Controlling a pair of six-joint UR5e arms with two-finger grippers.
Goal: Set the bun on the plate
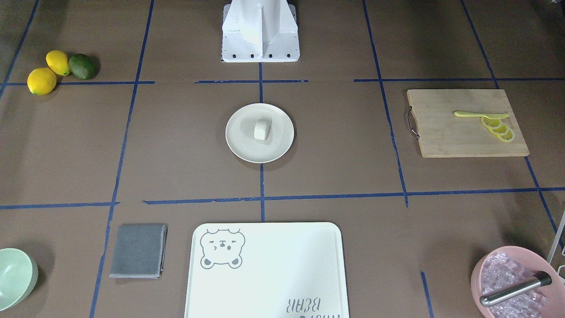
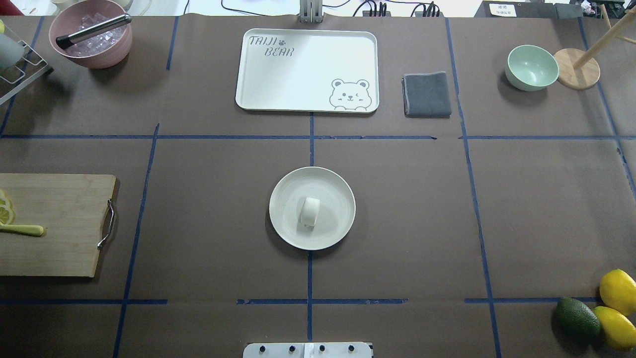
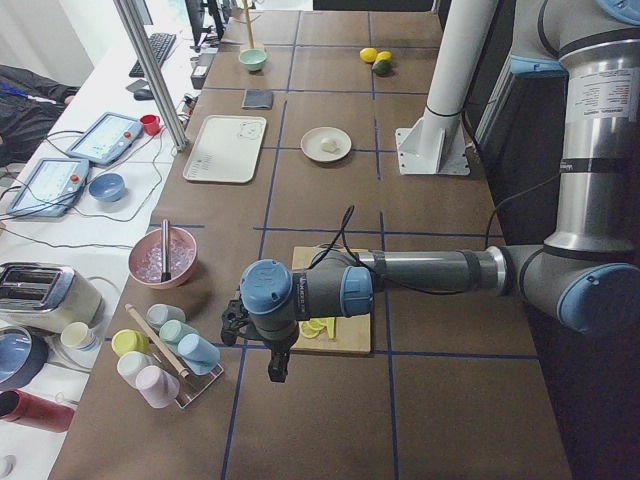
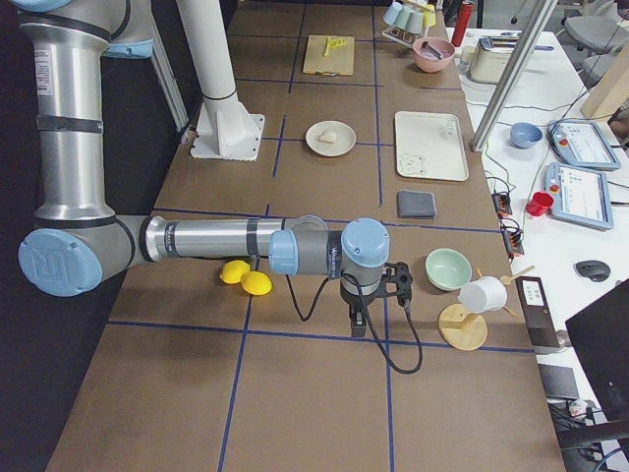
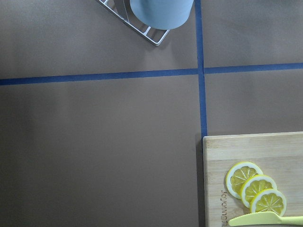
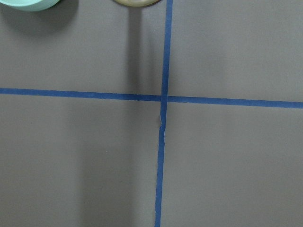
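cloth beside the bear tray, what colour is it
The cloth is plain dark grey; the overhead exterior view shows it best.

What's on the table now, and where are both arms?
small smooth white bun: 1, white, middle of plate
round shallow cream plate: 1, cream, table centre
rectangular bear-printed tray: 1, white, far centre
folded grey cloth: 1, grey, right of tray
pale green bowl: 1, green, far right
wooden stand: 1, tan, beside green bowl
whole lemons: 2, yellow, near right corner
avocado: 1, dark green, beside lemons
wooden cutting board: 1, tan, left side
lemon slices: 3, yellow, on board
plastic knife: 1, yellow-green, on board
pink bowl of ice: 1, pink, far left
left pincer: 1, dark, beside board; state unclear
right pincer: 1, dark, near green bowl; state unclear
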